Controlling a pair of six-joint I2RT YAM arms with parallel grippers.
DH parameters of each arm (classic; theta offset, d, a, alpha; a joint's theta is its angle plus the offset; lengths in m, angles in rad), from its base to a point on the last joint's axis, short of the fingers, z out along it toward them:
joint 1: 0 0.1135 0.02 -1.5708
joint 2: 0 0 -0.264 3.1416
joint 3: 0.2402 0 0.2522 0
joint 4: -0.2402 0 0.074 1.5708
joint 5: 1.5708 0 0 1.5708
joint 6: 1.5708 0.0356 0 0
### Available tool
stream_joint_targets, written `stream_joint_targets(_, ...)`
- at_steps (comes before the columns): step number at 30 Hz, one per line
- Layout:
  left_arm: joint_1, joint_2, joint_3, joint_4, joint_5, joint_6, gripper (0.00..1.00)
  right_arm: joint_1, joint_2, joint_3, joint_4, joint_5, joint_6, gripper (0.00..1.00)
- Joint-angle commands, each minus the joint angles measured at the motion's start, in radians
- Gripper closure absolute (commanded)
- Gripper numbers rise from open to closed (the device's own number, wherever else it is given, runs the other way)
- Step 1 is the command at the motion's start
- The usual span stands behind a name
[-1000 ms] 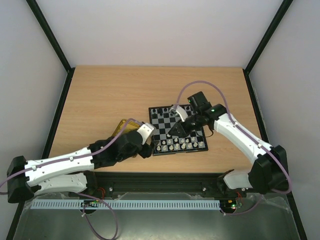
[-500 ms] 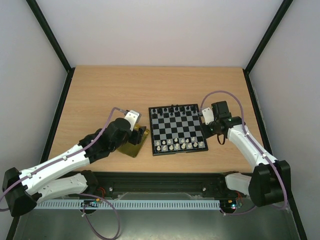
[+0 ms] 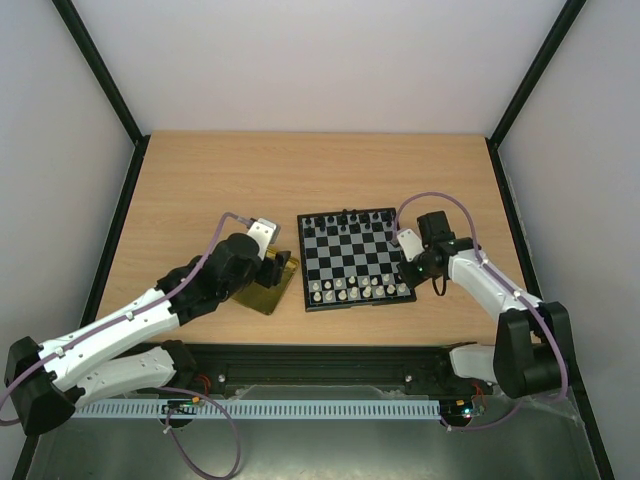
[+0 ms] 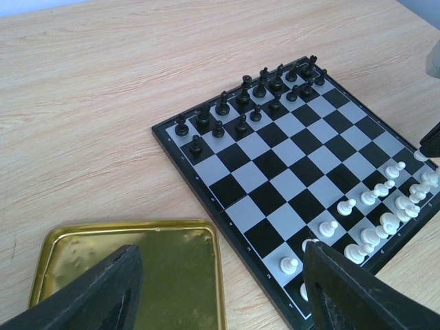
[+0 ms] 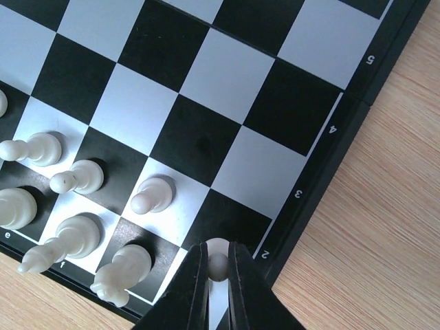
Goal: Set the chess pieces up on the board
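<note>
The board (image 3: 352, 256) lies mid-table. Black chessmen (image 3: 345, 219) stand along its far rows. White chess pieces (image 3: 350, 289) fill its two near rows. My right gripper (image 3: 409, 272) is at the board's near right corner. In the right wrist view this gripper (image 5: 218, 256) is shut on a white pawn (image 5: 218, 267). That pawn stands on the corner-file square beside the rim's "2". Other white pieces (image 5: 152, 194) stand to its left. My left gripper (image 3: 279, 268) hangs open and empty over the gold tray (image 4: 137, 275). Its fingers (image 4: 103, 292) frame the tray and the board's corner (image 4: 172, 141).
The gold tray (image 3: 270, 292) lies just left of the board and looks empty. Bare wooden table (image 3: 250, 180) stretches behind and to the left. Black frame posts and pale walls close in both sides.
My right gripper has moved from over the middle of the board to its near right corner. My left arm swung up over the tray and has since held still.
</note>
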Motion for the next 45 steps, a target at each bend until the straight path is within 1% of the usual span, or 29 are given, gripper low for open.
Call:
stream_joint_targets(1,0.011,0.002,-0.013,0.006,0.010,0.011,0.34,-0.004,0.022,-0.014,0.005,-0.031,-0.025,0.93)
stream_joint_targets(8,0.013,0.003,-0.012,0.006,0.011,0.009,0.34,-0.003,0.055,-0.014,0.008,-0.039,-0.028,0.93)
stream_joint_targets(25,0.015,0.002,-0.013,0.004,0.017,0.009,0.34,-0.004,0.072,-0.030,0.026,-0.021,-0.022,0.92)
stream_joint_targets(32,0.014,0.001,-0.014,0.004,0.019,0.008,0.34,-0.004,0.061,-0.028,0.023,-0.016,-0.017,0.83)
stream_joint_targets(41,0.014,0.001,-0.014,0.004,0.020,0.007,0.35,-0.003,0.015,0.003,-0.016,-0.017,-0.008,0.78)
stream_joint_targets(45,0.015,-0.004,-0.014,0.004,0.019,0.006,0.34,-0.003,-0.012,0.025,-0.038,-0.017,-0.003,0.75)
